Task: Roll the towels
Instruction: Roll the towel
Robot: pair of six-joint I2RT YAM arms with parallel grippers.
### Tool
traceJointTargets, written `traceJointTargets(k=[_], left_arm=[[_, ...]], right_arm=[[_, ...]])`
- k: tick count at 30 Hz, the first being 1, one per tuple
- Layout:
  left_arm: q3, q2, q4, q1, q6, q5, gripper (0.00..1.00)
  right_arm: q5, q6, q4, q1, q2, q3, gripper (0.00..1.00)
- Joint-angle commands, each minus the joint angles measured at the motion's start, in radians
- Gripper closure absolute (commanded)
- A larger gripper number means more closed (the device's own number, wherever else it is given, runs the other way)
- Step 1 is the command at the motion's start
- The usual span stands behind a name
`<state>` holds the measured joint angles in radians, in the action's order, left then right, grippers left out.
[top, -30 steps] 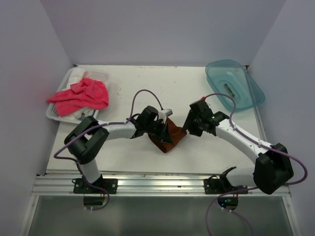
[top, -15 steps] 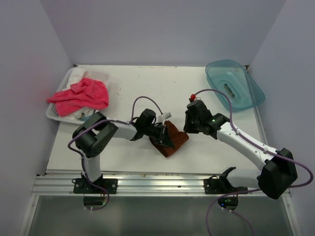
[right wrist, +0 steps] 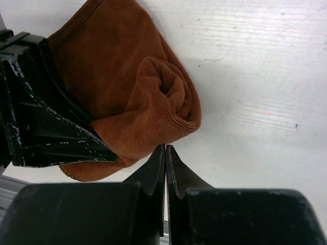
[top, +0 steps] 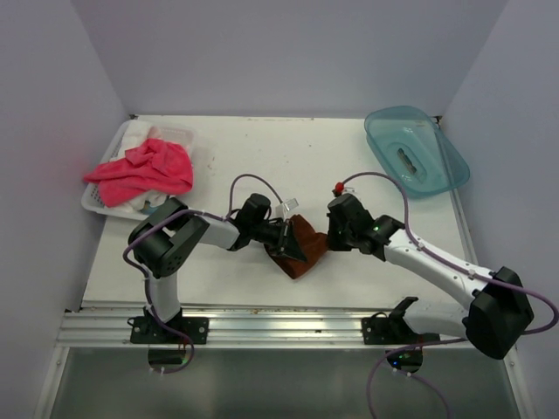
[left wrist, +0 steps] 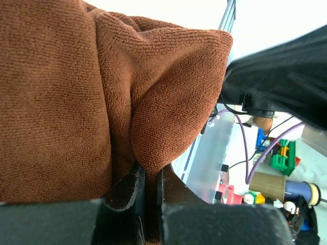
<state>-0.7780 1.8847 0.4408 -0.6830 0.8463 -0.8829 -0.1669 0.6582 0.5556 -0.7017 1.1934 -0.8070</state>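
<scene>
So here the brown towel (top: 303, 250) sits mid-counter between the two arms, bunched into a loose, lumpy wedge rather than lying flat. It's a fuzzy terry sort of cloth with a fine looped nap, and the stitched hem shows along one edge. From the right wrist view, one side is curled over into a soft, fat roll with a dimple at its end.

The left fingers (left wrist: 142, 179) are nearly closed, with a puffy fold of that towel pinched between them. The right fingers (right wrist: 162, 158) are squeezed fully together, their tips right at the lower edge of the roll. We honestly can't tell if they've caught a bit of hem or are just touching it; it looks like nothing's in there.

The counter (top: 262, 157) is white, matte and a bit scuffed. The pink towel (top: 144, 170) lies crumpled over a white basket (top: 94, 201) at the far left, close beside the left arm's elbow. A see-through teal plastic tray (top: 384, 118) with rounded corners sits at the far right.
</scene>
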Motion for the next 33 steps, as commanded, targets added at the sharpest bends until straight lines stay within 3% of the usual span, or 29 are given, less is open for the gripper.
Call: traceJointTargets(k=[1, 14, 24, 27, 33], left_arm=[[0.017, 0.010, 0.058, 0.011, 0.022, -0.033, 1.00], [0.010, 0.016, 0.047, 0.022, 0.011, -0.054, 1.00], [0.003, -0.002, -0.013, 0.025, -0.029, -0.036, 1.00], [-0.016, -0.035, -0.124, 0.026, -0.084, 0.001, 0.95], [-0.043, -0.130, -0.304, 0.025, -0.164, 0.091, 0.71]], right_arm=[[-0.026, 0.027, -0.051, -0.035, 0.040, -0.015, 1.00], [-0.046, 0.040, -0.115, -0.065, 0.212, -0.121, 1.00], [-0.120, 0.107, 0.020, -0.067, 0.368, -0.213, 1.00], [-0.134, 0.129, 0.047, -0.067, 0.396, -0.216, 1.00], [-0.138, 0.126, 0.050, -0.067, 0.471, -0.225, 1.00]])
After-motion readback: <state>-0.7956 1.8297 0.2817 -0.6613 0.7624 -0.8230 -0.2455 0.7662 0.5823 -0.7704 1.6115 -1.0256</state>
